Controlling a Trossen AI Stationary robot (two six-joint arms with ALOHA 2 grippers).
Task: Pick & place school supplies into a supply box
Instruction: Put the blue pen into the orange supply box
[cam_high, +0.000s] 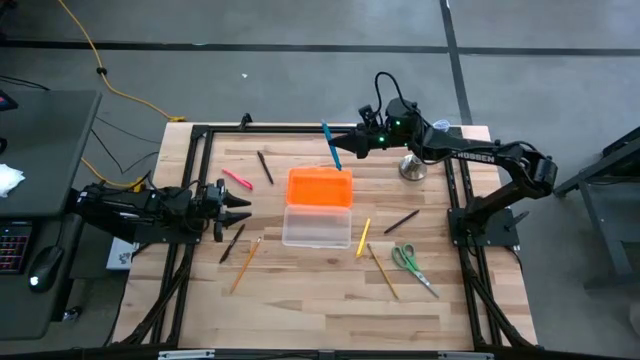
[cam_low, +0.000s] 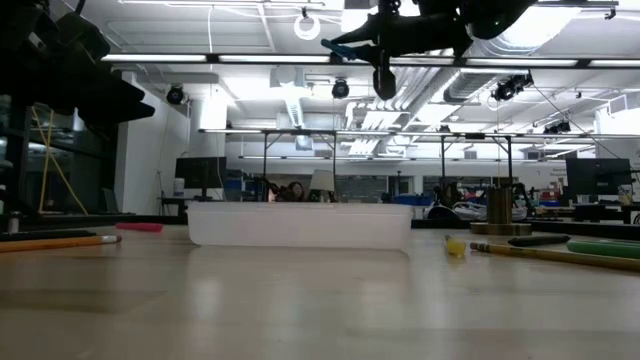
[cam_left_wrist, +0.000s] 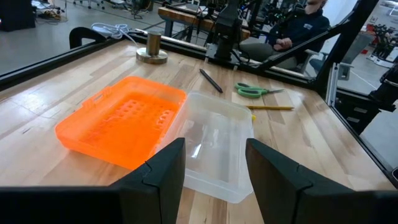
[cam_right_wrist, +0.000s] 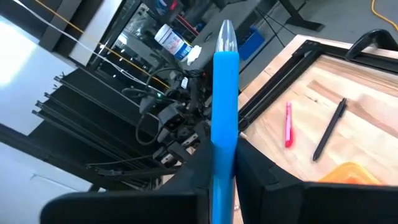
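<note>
Our right hand grasps the blue pen firmly, raised behind the orange lid. We should carry it over the clear supply box, lower it, align it lengthwise, then release. Our left hand waits released beside the box.

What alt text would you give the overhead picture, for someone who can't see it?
Seen from above, the right gripper holds a blue pen in the air just behind the open supply box and its orange lid. Pens, pencils and green-handled scissors lie scattered on the wooden table, while the left gripper waits open at the left edge.
</note>
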